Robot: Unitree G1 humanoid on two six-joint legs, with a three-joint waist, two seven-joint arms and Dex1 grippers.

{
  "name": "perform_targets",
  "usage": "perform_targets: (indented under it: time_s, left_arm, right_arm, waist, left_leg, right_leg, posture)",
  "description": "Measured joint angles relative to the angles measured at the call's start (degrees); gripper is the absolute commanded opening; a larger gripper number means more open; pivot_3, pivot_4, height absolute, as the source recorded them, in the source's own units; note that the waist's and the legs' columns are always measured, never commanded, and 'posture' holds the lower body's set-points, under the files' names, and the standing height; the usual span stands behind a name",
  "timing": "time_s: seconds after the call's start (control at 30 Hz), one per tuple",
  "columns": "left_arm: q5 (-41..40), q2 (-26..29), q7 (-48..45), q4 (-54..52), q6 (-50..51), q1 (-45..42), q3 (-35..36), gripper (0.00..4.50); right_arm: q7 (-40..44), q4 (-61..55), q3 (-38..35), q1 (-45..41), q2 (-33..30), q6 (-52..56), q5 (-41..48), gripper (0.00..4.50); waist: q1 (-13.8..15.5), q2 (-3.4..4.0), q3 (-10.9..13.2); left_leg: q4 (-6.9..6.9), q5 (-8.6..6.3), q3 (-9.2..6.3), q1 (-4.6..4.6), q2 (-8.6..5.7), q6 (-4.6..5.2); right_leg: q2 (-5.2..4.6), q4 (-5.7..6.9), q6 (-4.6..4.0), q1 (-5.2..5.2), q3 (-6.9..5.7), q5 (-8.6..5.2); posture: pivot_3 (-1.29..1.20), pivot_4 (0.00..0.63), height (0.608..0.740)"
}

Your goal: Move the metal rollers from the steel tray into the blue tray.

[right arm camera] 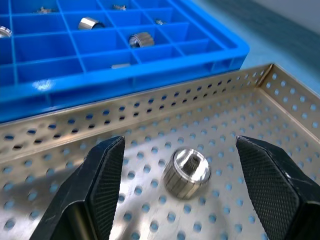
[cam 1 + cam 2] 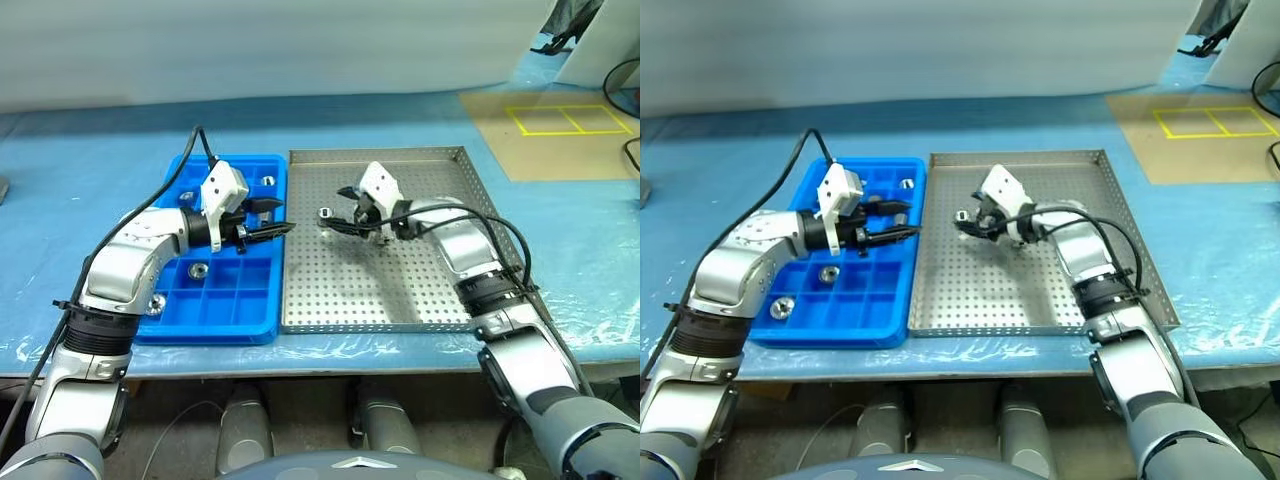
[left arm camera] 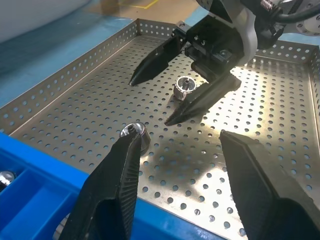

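Steel tray (image 2: 440,300) is holding a roller (image 1: 187,172) that the right gripper (image 1: 187,195), jaws wide and empty, is straddling; it should be centring before closing, while the left gripper (image 3: 180,200), half-open and empty, is hovering at the blue tray (image 2: 225,305) edge.

steel tray (image 2: 400,300) right, blue tray (image 2: 215,310) touching its left rim, both on the blue-covered tabletop (image 2: 80,180) | my left gripper (image 2: 275,218) over the blue tray's right edge, fingers apart | my right gripper (image 2: 335,208) spread around one of the metal rollers (image 2: 325,213) in the steel tray's far left | other rollers (image 2: 197,269) sit in blue compartments
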Motion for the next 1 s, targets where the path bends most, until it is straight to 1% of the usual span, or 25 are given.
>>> perform_targets:
  time_s: [0.23,0.37,0.6,0.7,0.83,1.0]
  left_arm:
    - [-0.05,1.06,0.27,0.82,0.09,-0.22,1.37,2.63]
    - [-0.13,1.14,0.48,0.64,0.37,0.0,1.84,2.63]
    - [-0.87,1.87,0.47,-1.94,2.27,1.29,2.17,2.63]
    - [-0.93,2.77,-0.23,-2.42,2.25,1.94,2.17,2.7]
    - [-0.78,3.12,-0.11,-2.02,2.19,2.27,2.18,2.7]
    - [-0.71,3.12,0.14,-1.97,2.13,2.44,2.18,2.7]
  right_arm:
    - [-2.26,14.84,-0.07,-3.1,4.72,-4.97,-2.06,3.7]
    - [-3.67,22.98,-0.83,-5.02,6.34,-7.44,-2.58,3.7]
    - [-5.76,32.83,-3.07,-8.26,8.38,-10.73,-2.8,3.7]
    - [-5.69,34.65,-3.07,-8.22,9.03,-11.61,-3.09,3.03]
    - [-4.87,34.62,-3.52,-8.2,9.33,-12.43,-2.96,1.68]
    - [-5.34,34.62,-3.58,-8.21,9.51,-12.71,-3.22,1.63]
  waist:
    - [0.28,0.0,0.0]
    - [0.28,0.01,0.01]
    - [0.25,0.01,0.01]
    - [0.27,0.02,0.01]
    - [0.34,0.02,0.01]
    - [0.33,0.02,0.01]
  left_leg:
    - [0.0,-0.03,0.0,-0.1,0.0,0.04]
    - [0.0,-0.02,0.0,-0.09,0.03,0.03]
    - [0.0,-0.02,0.0,-0.05,0.06,0.03]
    - [0.0,-0.02,0.0,-0.07,0.06,0.03]
    - [0.0,-0.02,0.0,-0.07,0.08,0.03]
    - [0.0,-0.02,0.0,-0.07,0.08,0.03]
  right_leg:
    - [-0.02,-0.08,-0.01,-0.01,-0.05,0.0]
    - [-0.02,-0.06,-0.02,-0.01,-0.07,0.0]
    - [-0.01,0.0,-0.06,-0.01,-0.1,-0.01]
    - [-0.01,0.0,-0.06,-0.02,-0.1,-0.02]
    - [-0.01,0.01,-0.07,-0.02,-0.13,-0.02]
    - [-0.01,0.01,-0.07,-0.02,-0.13,-0.02]
  posture:
    - [-0.06,0.15,0.74]
    - [-0.05,0.15,0.74]
    - [-0.04,0.15,0.74]
    - [-0.04,0.15,0.74]
    - [-0.04,0.15,0.74]
    - [-0.04,0.15,0.74]
